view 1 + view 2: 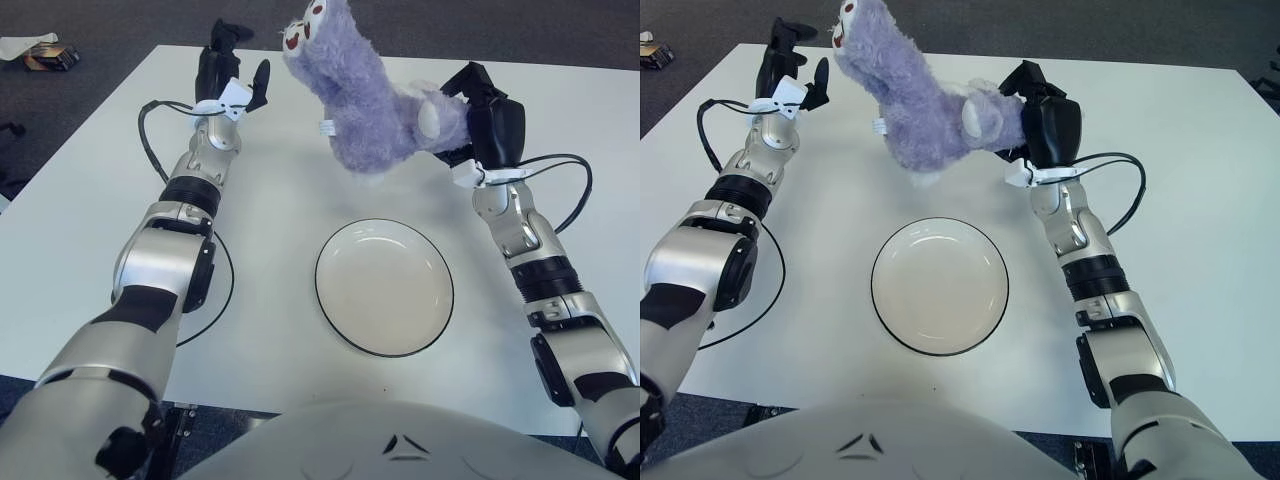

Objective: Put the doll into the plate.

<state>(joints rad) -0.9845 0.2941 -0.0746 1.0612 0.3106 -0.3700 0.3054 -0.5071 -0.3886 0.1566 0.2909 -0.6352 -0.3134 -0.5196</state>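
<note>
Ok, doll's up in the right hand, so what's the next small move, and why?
Probably bring the right hand toward you and lower it. It grips the purple doll by its head end, in the air beyond the plate, which holds nothing yet. The left hand shows left of the doll's feet, not touching it.

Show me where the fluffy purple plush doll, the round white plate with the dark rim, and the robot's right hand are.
fluffy purple plush doll (365,110), left eye view, on the middle of its body.
round white plate with the dark rim (345,320), left eye view, on its bare lower left wall.
right hand (488,120), left eye view, on the black hand gripping the doll.
</note>
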